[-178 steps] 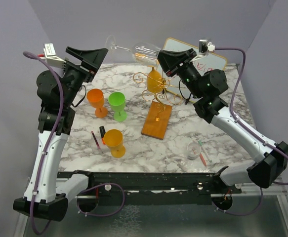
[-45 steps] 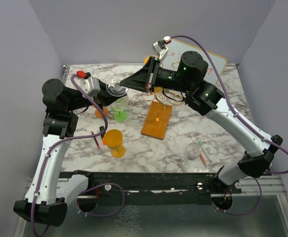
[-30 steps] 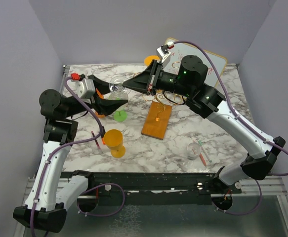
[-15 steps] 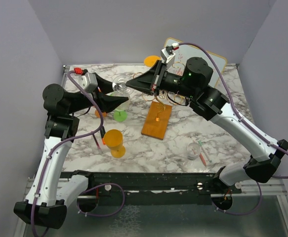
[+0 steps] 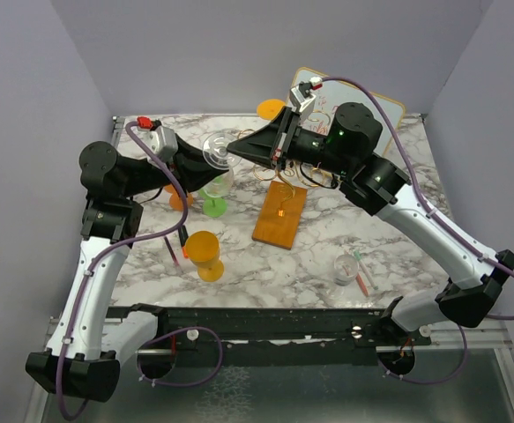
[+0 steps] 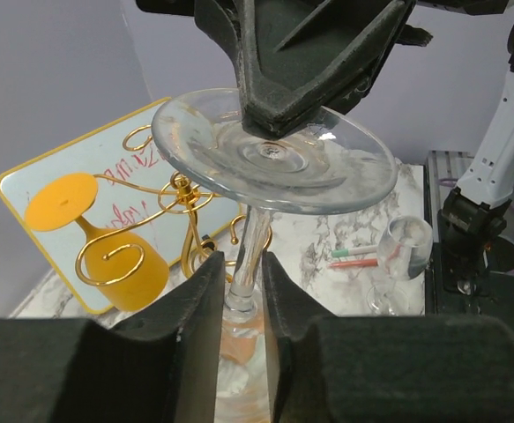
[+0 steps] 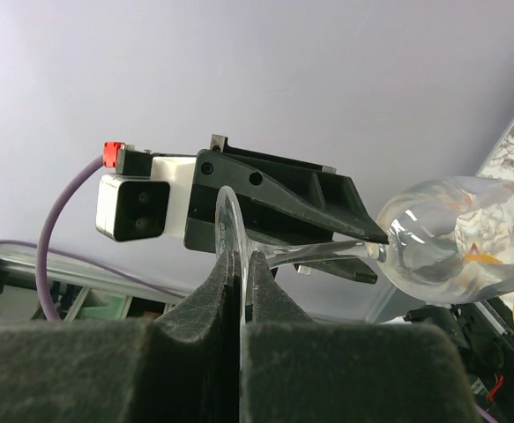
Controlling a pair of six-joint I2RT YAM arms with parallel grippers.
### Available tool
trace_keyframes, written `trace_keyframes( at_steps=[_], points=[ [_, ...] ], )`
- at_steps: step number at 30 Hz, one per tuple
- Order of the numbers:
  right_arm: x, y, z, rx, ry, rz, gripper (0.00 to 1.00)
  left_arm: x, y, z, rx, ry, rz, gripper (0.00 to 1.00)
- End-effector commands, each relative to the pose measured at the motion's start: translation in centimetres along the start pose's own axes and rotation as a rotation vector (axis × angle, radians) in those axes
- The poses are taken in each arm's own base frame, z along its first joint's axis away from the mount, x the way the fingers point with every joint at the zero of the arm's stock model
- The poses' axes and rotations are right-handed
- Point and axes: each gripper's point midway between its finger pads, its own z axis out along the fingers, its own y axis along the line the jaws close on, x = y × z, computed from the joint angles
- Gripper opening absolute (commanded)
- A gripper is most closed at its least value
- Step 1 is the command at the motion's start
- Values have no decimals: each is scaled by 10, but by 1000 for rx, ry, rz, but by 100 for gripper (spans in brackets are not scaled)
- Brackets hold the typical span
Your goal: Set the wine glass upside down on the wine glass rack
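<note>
The clear wine glass (image 5: 214, 150) hangs in the air over the table's back left, foot up and bowl down. My right gripper (image 5: 231, 152) is shut on the rim of its foot (image 7: 226, 220). My left gripper (image 6: 243, 264) reaches in from the left with its jaws on either side of the stem (image 6: 255, 236), just above the bowl. The jaws stand close to the stem, and a thin gap shows on each side. The wine glass rack (image 5: 296, 174), gold wire on a wooden base (image 5: 280, 216), stands to the right with an orange glass (image 6: 120, 256) hanging on it.
A green goblet (image 5: 214, 204) stands under the held glass, with an orange goblet (image 5: 204, 254) nearer the front. Markers (image 5: 170, 249) lie beside them. A small clear glass (image 5: 347, 269) and pens (image 5: 362, 280) sit front right. A whiteboard (image 5: 367, 107) leans at the back.
My left gripper has moved in towards the glass and narrowed its jaws around the stem. The right gripper now holds the foot and has moved left and turned.
</note>
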Motion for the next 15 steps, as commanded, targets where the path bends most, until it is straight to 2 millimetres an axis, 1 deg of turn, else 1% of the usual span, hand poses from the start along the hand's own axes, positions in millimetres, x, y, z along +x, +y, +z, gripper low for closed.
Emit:
trace_keyframes(
  at_steps=[1,4,7,8,9,10,11,13,14,15],
  points=[
    [-9,31,-9,-100,-37,-19,1,-6,-10,1,69,-2,34,28],
    [-8,29,-7,-100,-30,-11,1,-6,-12,2,91,-4,45,29],
    [-7,28,-6,-103,-22,-4,1,-3,-11,2,99,0,48,26],
    [-7,28,-6,-103,-18,0,1,-2,-10,2,100,-1,50,21],
    [-5,26,-6,-100,-13,6,1,-2,-11,2,102,0,52,13],
    [-5,28,-7,-111,-12,5,1,0,-10,2,103,3,53,4],
    [-5,30,-7,-122,-13,1,1,1,-10,2,99,4,54,0],
    [-6,29,-7,-119,-13,-5,1,2,-9,2,86,1,52,0],
    [-7,27,-8,-115,-16,-10,7,3,-6,2,63,-3,47,0],
    [-8,24,-8,-105,-20,-15,18,2,-2,2,31,-9,40,0]
  ],
)
